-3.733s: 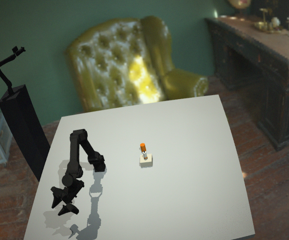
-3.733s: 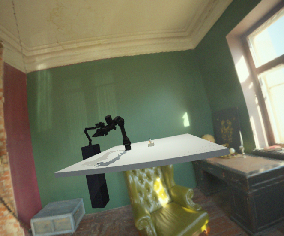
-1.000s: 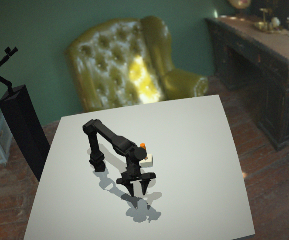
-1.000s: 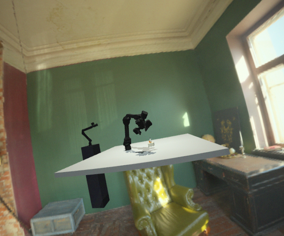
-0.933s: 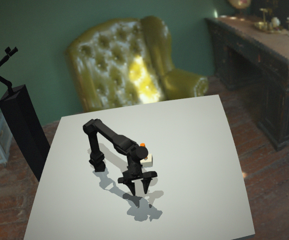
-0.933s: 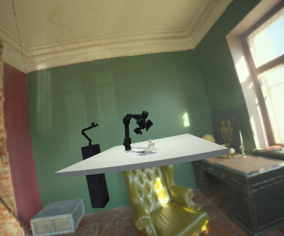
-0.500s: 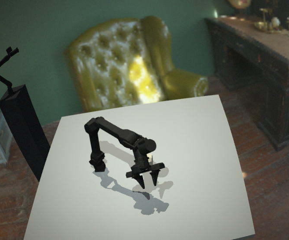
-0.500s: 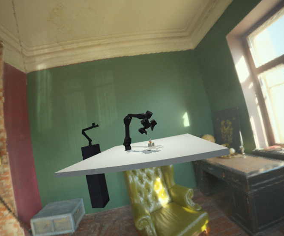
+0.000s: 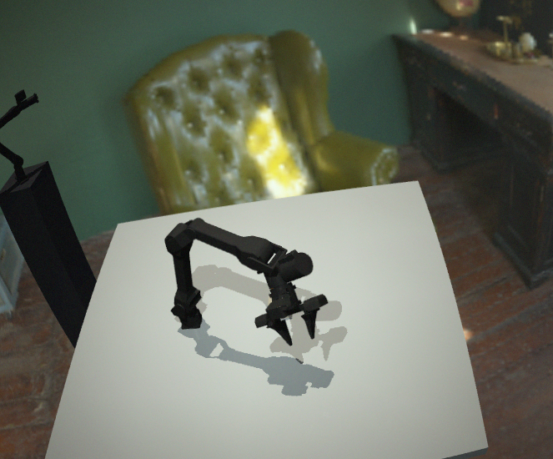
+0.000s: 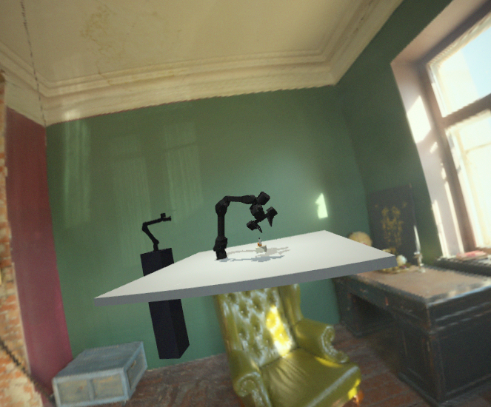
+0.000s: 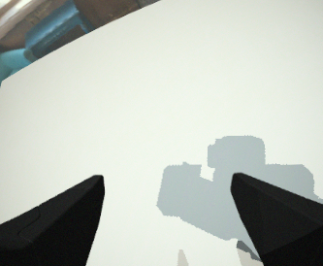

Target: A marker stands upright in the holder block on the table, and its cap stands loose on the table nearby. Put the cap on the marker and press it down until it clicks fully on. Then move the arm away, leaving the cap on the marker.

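Observation:
My gripper (image 9: 302, 340) (image 10: 266, 228) (image 11: 169, 182) is open and empty, pointing down above the table. In the exterior view the pale holder block (image 10: 262, 248) stands on the table, below the gripper in the picture. The small pale marker with a dark tip (image 10: 259, 240) stands upright in it. A bit of orange, the cap (image 10: 258, 244), shows low beside the marker; it is too small to tell exactly how it stands. In the top view the arm hides block, marker and cap. None of them shows in the wrist view.
The white table (image 9: 389, 236) (image 10: 324, 249) (image 11: 130, 73) carries the arm's base (image 9: 188, 315) and the arm's shadows. A second small arm (image 9: 5, 128) (image 10: 149, 227) stands on a dark pillar (image 9: 44, 236) (image 10: 169, 332) beyond the table. An armchair and a desk stand beyond the table edge.

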Action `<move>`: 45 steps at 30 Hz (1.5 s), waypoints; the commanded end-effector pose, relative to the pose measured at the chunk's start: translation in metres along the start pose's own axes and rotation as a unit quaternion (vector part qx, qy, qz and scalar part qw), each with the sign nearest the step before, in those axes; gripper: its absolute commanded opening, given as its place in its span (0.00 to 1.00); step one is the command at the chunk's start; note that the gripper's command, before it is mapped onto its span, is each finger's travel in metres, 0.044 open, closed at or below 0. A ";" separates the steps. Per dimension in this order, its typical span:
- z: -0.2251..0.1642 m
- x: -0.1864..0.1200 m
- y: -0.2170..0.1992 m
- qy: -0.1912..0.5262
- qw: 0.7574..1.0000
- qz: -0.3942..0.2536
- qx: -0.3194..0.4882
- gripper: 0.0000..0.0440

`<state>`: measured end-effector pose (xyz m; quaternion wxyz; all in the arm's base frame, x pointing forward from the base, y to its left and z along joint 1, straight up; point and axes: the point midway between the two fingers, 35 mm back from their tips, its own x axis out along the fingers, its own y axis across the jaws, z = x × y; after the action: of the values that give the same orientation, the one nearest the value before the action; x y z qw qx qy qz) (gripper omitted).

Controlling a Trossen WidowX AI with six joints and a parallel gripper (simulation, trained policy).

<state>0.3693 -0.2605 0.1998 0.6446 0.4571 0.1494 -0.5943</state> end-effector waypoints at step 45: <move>-0.190 -0.099 -0.011 0.208 0.974 -0.043 -0.076 0.72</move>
<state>0.4024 -0.0614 0.1680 0.6104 0.5117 0.3340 -0.5040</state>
